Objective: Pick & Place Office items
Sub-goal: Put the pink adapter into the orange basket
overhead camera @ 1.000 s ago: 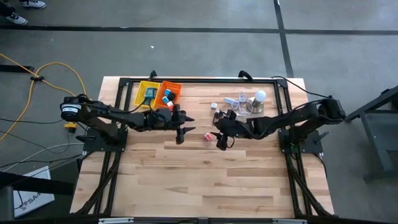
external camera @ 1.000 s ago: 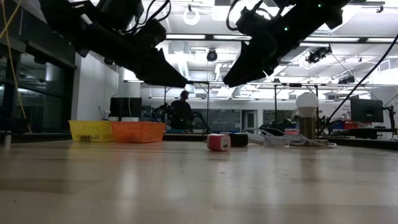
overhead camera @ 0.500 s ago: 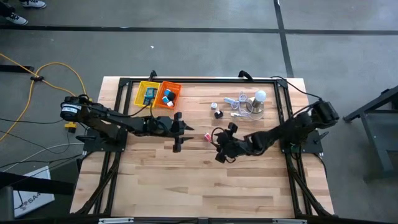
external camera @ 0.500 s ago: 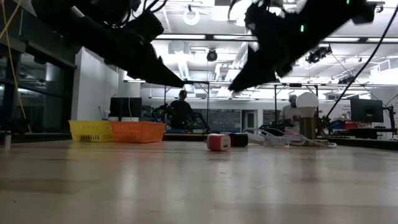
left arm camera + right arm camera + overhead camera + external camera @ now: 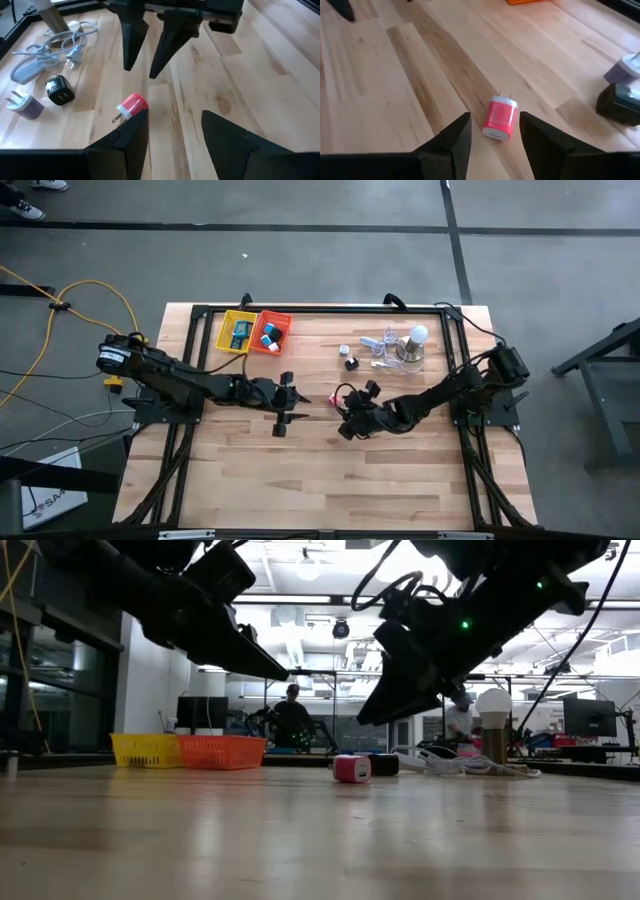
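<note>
— Where do the arms sit?
— Over the wooden table (image 5: 300, 470). The right gripper (image 5: 492, 131) hovers with fingers spread, nothing held; the left gripper (image 5: 172, 131) faces it, likewise parted and empty.
— And the pink-red plug (image 5: 501, 119)?
— Lying on the table between them, seemingly untouched. A black plug (image 5: 60, 90) and lilac plug (image 5: 22, 106) rest near the white cable (image 5: 47, 52).

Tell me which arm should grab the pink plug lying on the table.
Right. The right gripper is open with the pink plug lined up between its fingers, close ahead. The left gripper, also open, sits farther off.
</note>
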Available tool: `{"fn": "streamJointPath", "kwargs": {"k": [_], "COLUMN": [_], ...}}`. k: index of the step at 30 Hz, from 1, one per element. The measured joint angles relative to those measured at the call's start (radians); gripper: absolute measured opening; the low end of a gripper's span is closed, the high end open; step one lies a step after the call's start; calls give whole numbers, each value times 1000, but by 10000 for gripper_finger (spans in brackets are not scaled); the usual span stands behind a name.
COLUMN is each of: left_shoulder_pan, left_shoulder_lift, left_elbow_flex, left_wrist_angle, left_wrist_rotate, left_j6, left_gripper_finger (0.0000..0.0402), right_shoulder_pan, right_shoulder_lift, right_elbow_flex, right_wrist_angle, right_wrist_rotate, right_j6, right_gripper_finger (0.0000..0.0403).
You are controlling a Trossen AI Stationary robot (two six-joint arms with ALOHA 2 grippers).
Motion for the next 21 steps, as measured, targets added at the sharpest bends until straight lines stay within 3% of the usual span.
{"fn": "streamJointPath", "kwargs": {"k": [7,11,21], "left_shoulder_pan": [-1,-1,-1], "left_shoulder_lift": [0,0,0], "left_elbow_flex": [0,0,0], "left_wrist_angle": [-8,-15,-17], "left_wrist_rotate": [0,0,0], "left_j6": [-1,-3,-3], "left_gripper_finger": [177,177,177], "right_shoulder_pan": [0,0,2], "right_shoulder_lift": [0,1,2], "right_elbow_flex": [0,0,0], "right_wrist_angle": [-3,-7,-45], "right_wrist_rotate": [-10,37,55], "right_j6": [-5,-11,24], "right_gripper_finger": [154,162,221]}}
